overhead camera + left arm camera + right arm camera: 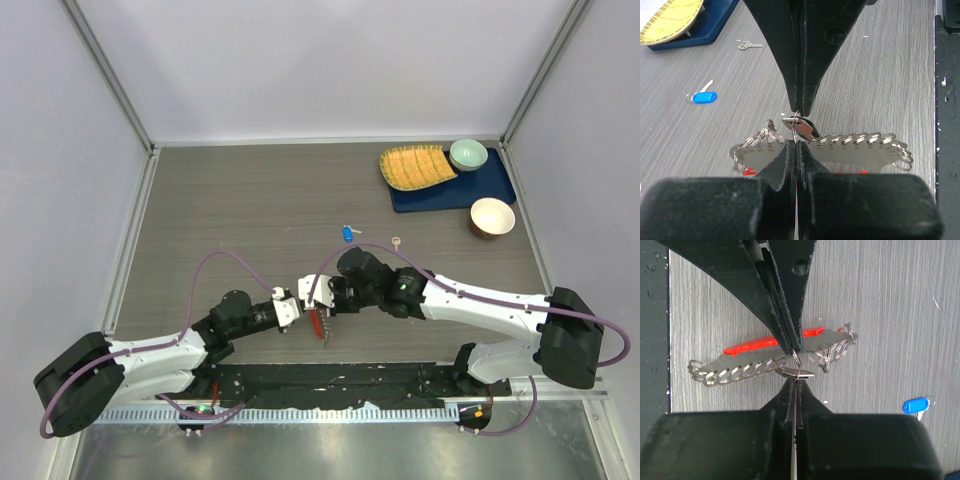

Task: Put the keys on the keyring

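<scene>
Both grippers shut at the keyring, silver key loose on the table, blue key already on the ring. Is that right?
No. The blue key is not on the keyring; the top view shows it lying loose on the table, left of the silver key. The rest holds.

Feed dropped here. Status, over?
Left gripper shut on keyring. Right gripper shut on key at its rings. Blue key, silver key loose on table. Nothing blocking.
</scene>
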Controlling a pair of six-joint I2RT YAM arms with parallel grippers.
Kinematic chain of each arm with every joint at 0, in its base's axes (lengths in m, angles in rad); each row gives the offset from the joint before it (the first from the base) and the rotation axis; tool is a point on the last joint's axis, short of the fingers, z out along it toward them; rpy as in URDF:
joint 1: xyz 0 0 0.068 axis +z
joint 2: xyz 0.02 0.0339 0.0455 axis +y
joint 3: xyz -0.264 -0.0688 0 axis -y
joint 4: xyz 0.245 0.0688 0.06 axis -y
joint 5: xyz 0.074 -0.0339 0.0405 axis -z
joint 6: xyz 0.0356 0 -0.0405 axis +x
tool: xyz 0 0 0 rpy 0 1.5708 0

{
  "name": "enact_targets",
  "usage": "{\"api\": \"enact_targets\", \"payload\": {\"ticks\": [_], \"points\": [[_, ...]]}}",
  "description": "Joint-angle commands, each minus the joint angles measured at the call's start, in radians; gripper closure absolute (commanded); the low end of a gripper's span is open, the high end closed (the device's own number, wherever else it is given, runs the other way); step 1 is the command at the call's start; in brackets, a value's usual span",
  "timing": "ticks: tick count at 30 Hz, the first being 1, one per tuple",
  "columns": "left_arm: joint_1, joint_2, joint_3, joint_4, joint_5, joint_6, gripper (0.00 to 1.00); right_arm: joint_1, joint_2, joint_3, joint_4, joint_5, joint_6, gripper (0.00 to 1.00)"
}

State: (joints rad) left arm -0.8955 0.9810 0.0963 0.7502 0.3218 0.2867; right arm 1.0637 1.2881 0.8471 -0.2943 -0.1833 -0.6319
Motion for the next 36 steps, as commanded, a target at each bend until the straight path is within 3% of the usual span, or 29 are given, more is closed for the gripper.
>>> {"api": "enact_targets", "payload": {"ticks": [1, 17, 36], "points": [[-0.003, -0.01, 0.028, 0.101, 0.034, -0.011, 1.0, 0.004, -0.004, 0.015, 0.058, -0.074, -0.009, 0.99], [-0.003, -0.044, 0.019, 0.094, 0.074, 0.02, 1.0, 0.013, 0.02, 0.035, -0.005, -0.096, -0.055, 0.99], [-0.005, -0.027, 0.034, 0.086, 0.115, 0.016, 1.0, 0.018, -0.004, 0.041, 0.037, -0.074, -0.023, 0.99]]}}
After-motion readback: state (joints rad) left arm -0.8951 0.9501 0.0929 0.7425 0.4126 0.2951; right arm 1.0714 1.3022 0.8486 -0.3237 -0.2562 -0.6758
